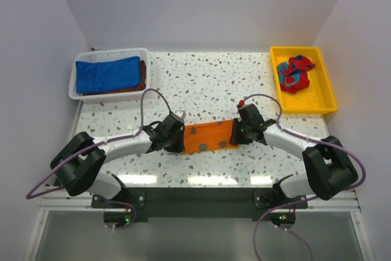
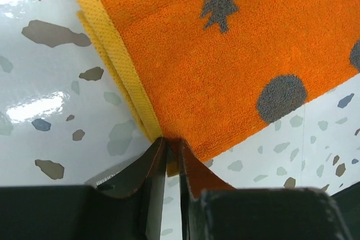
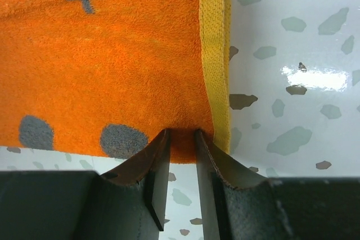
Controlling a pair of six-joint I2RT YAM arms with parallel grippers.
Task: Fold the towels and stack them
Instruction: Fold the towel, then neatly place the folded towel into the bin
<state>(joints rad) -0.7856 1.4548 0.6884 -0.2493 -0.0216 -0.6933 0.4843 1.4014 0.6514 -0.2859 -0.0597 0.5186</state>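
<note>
Orange towel [image 1: 208, 137] lies flat on the table [image 1: 201, 84], centre front, stretched as a long strip between the two arms. Handling, as judged: light, limp terry with no stiffness of its own, so it will sag and drape from wherever it is lifted. The pile should grip the pads well, with little risk of slipping and nothing to break. The left short end shows more than one hem layer, so a shallow pinch may catch only the top ply. Best hold looks to be the near corners at the short ends, both layers taken together, one corner per arm, so the cloth hangs evenly. Left gripper [image 2: 171, 143]: jaws almost together, pinching the near left corner where the hem meets the pile. Right gripper [image 3: 181, 137]: jaws narrow, astride the near edge just inside the right hem; cloth sits between them, but I cannot tell whether they bite. Looks: bright orange looped pile, scattered grey round spots, two grey tree-shaped marks, and a paler yellow woven hem band along each short end. Elsewhere: blue towel [image 1: 108, 73] folded on top of a brown towel [image 1: 143, 76] in the basket [image 1: 73, 85], far left; red towel [image 1: 295, 73] crumpled in the tray [image 1: 319, 93], far right.
</note>
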